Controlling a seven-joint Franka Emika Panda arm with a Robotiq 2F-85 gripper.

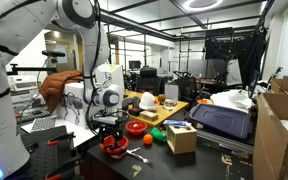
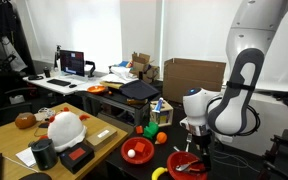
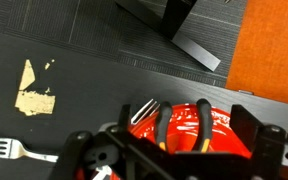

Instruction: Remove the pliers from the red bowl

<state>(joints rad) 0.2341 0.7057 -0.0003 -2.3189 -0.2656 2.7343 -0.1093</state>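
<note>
A cluttered lab with black-framed rigs and monitors surrounds a dark desk point(image 3: 84, 50) whose top is plain and smooth. On it the red bowl point(image 3: 222, 125) sits directly beneath the gripper point(image 2: 195, 148), glossy and smooth with a plain rounded rim. A second, smaller red bowl point(image 2: 136, 150) stands apart from it on the same surface.

In the wrist view the pliers point(image 3: 199, 122) lie inside the red bowl, showing as two slim, dark, curved handles. Their long axis runs roughly from 6 to 12 o'clock, leaning a little toward 1. The gripper's two dark fingers stand wide apart at about 9 and 3 o'clock, holding nothing, with the handles between them. So the tool lies straight below, not off to a side, and the closing line crosses both handles. By my reading the coming move is a short drop and a squeeze, with no sideways shift needed.

The handles look rubbery and should grip well, though the slick bowl may slide or lift with them. A silver-tipped tool point(image 3: 144, 110) pokes over the rim at about 10 o'clock, close enough to catch. A metal fork point(image 3: 9, 150) lies at 8 o'clock and a torn tape scrap point(image 3: 34, 95) at 9, both clear of the bowl.
</note>
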